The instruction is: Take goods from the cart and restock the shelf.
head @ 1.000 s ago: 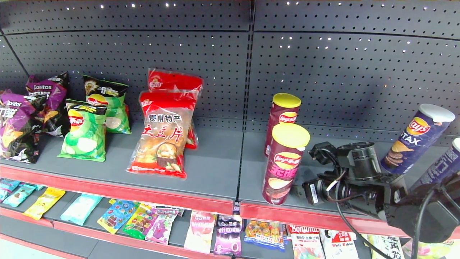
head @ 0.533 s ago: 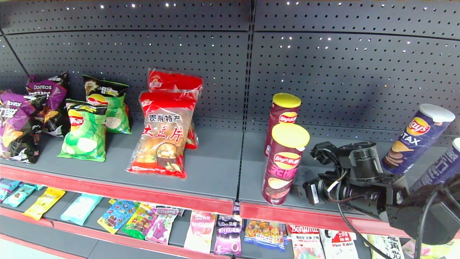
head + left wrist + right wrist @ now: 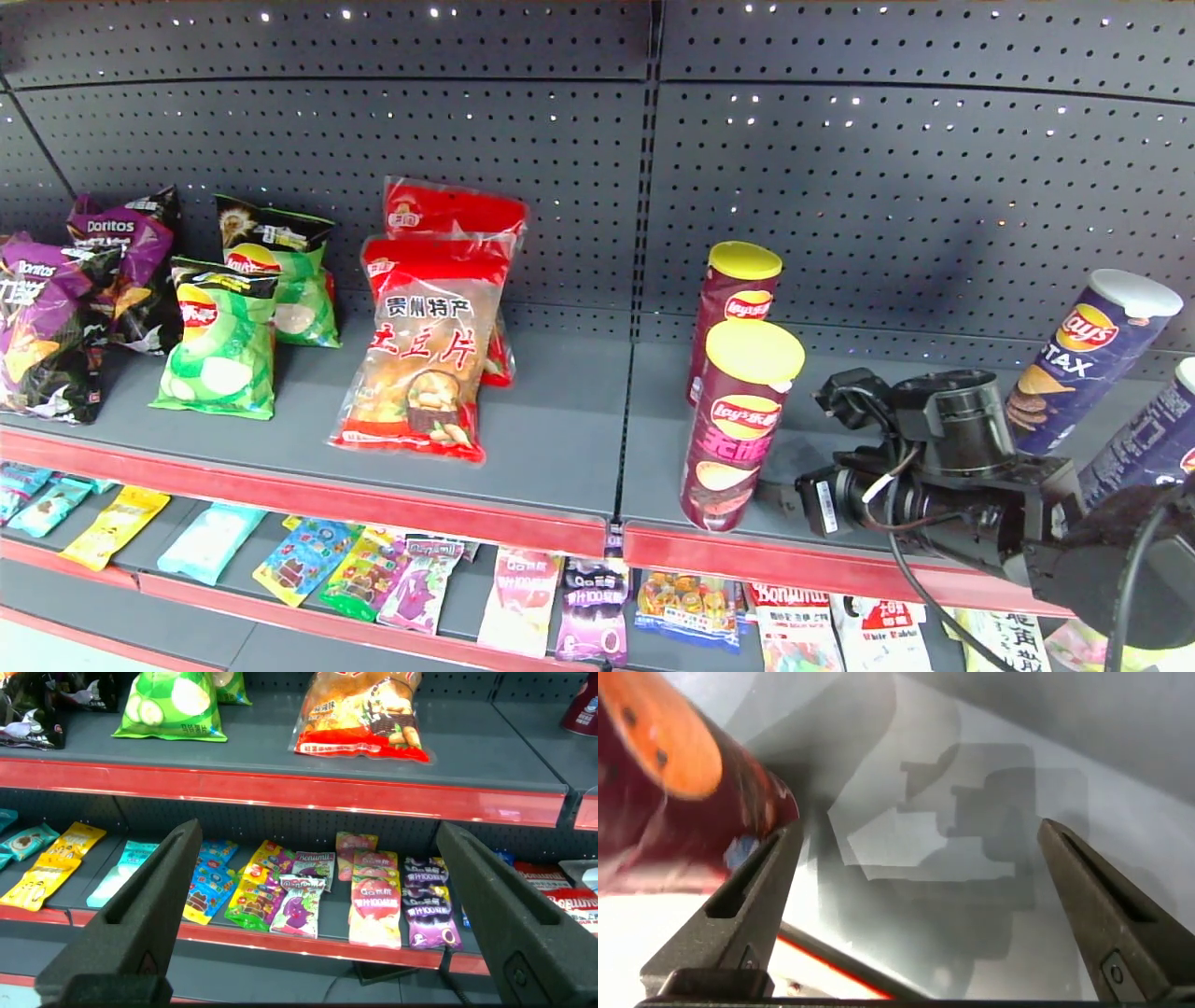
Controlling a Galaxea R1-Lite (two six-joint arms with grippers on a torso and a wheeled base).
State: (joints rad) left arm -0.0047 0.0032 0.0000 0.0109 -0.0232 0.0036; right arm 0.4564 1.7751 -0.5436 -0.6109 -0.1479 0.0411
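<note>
Two maroon chip cans with yellow lids stand on the grey shelf [image 3: 560,439], one at the front [image 3: 742,425] and one behind it [image 3: 733,308]. My right gripper [image 3: 780,490] lies low on the shelf just right of the front can. In the right wrist view this gripper [image 3: 915,905] is open, nothing sits between its fingers, and the maroon can [image 3: 663,812] is outside one finger. My left gripper [image 3: 318,915] is open and holds nothing, facing the lower shelf of candy packets [image 3: 299,896].
Two blue chip cans [image 3: 1088,359] stand on the shelf behind my right arm. Red potato-chip bags [image 3: 425,359], green bags [image 3: 219,345] and purple bags [image 3: 47,317] fill the shelf's left half. Bare shelf lies between the red bags and the maroon cans.
My right arm has slid slightly to the right, away from the front maroon can. The cans and bags have not moved.
</note>
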